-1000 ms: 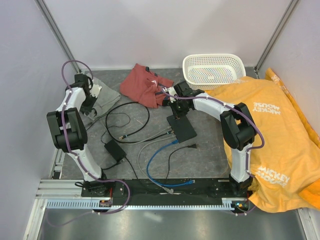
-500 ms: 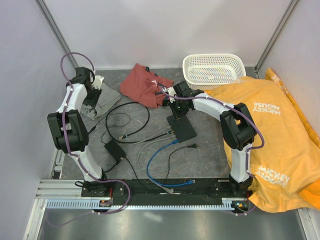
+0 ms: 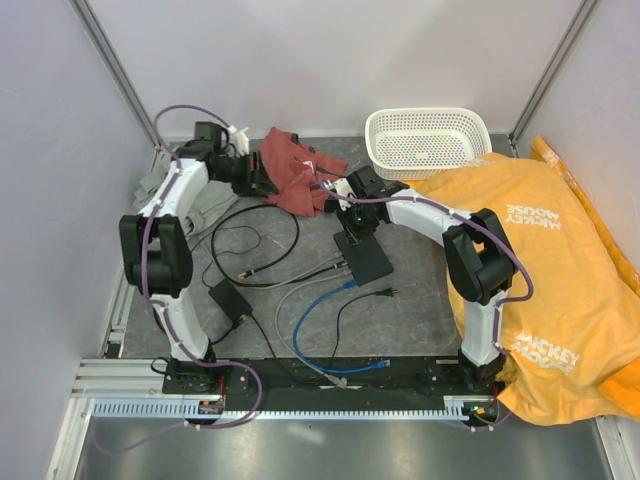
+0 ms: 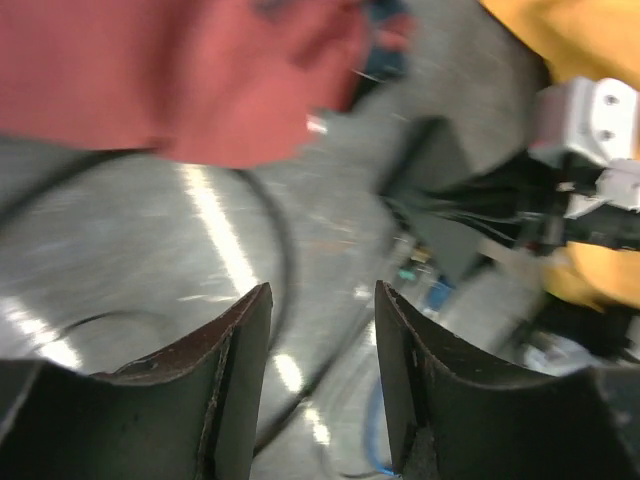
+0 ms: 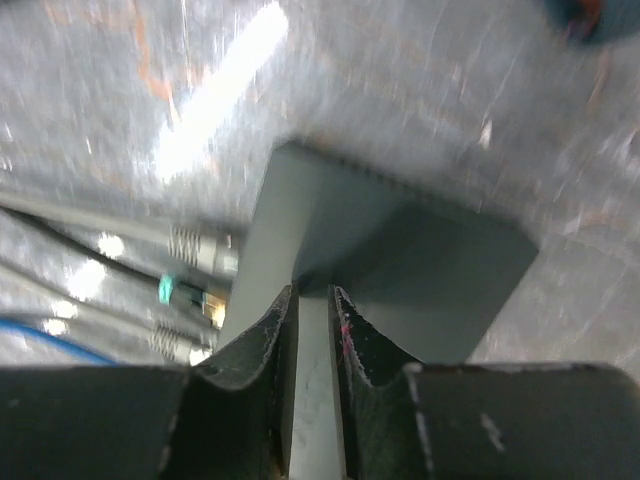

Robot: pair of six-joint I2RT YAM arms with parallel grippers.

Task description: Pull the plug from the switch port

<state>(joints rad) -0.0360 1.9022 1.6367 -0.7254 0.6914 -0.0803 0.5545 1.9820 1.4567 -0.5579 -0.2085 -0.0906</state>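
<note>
The switch [image 3: 366,257] is a flat black box lying mid-table, also seen close up from the right wrist [image 5: 400,250]. Several plugs enter its side: a grey one [image 5: 195,250], a teal-green one [image 5: 185,293] and another grey one below them. My right gripper [image 5: 312,292] stands right over the switch's far end [image 3: 351,222], its jaws a narrow slit apart with nothing between them. My left gripper [image 3: 262,178] hovers beside the red cloth, open and empty [image 4: 320,292]. The left wrist view is blurred.
A red cloth [image 3: 290,168] lies at the back, with a white basket [image 3: 428,140] to its right. An orange shirt [image 3: 545,270] covers the right side. A grey cloth [image 3: 200,205], a black adapter brick [image 3: 230,298], a black cable loop [image 3: 255,235] and a blue cable [image 3: 318,312] lie around.
My left arm has swung from the grey cloth at the far left over to the red cloth, its jaws widening. My right jaws have parted slightly, still over the switch.
</note>
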